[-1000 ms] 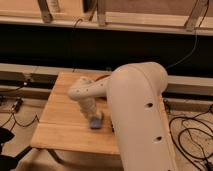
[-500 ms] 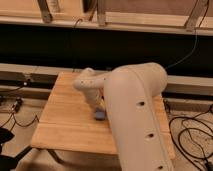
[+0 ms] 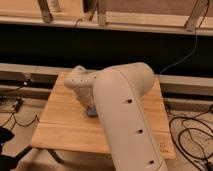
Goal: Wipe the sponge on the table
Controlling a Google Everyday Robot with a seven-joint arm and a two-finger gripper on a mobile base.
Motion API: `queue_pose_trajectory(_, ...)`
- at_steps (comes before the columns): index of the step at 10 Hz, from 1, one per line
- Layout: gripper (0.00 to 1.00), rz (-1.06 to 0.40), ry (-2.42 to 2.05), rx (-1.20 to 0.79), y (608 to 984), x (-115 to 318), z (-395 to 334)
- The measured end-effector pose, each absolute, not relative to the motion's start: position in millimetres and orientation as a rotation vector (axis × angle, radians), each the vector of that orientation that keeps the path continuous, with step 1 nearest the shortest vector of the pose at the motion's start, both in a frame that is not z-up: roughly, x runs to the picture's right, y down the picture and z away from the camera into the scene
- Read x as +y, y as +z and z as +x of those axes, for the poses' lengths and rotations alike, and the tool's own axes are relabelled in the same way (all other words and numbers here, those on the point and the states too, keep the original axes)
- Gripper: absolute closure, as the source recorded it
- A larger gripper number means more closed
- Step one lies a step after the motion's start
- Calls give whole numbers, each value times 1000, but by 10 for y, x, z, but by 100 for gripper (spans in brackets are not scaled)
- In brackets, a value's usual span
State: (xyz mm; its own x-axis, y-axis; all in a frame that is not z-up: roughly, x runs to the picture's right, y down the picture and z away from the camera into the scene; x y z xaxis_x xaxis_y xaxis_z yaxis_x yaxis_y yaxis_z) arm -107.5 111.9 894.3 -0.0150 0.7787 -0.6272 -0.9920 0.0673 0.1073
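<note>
The sponge (image 3: 91, 111) is a small light-blue block lying on the table (image 3: 62, 125), a light wooden plank top, near its middle. My gripper (image 3: 89, 104) reaches down onto the sponge from the white wrist above and covers its upper part. The large white arm (image 3: 125, 115) in the foreground hides the sponge's right side and much of the table's right half.
Behind the table runs a dark recess under a wooden shelf with metal brackets (image 3: 45, 11). Black cables (image 3: 192, 132) lie on the floor at the right, with more cables and a dark object (image 3: 6, 137) at the left.
The gripper and the sponge under it have slid across the table top away from the front edge, toward the far side, and lately a little to the left.
</note>
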Motion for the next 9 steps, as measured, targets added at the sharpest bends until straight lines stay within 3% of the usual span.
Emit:
queue_pose_trajectory(5,28,-358,1582,522,8495,791,-784)
queue_pose_trajectory(6,22,-347,1601,499,8412,723,-743)
queue_pose_trajectory(9,20,-362,1632,437,8199,641,-722)
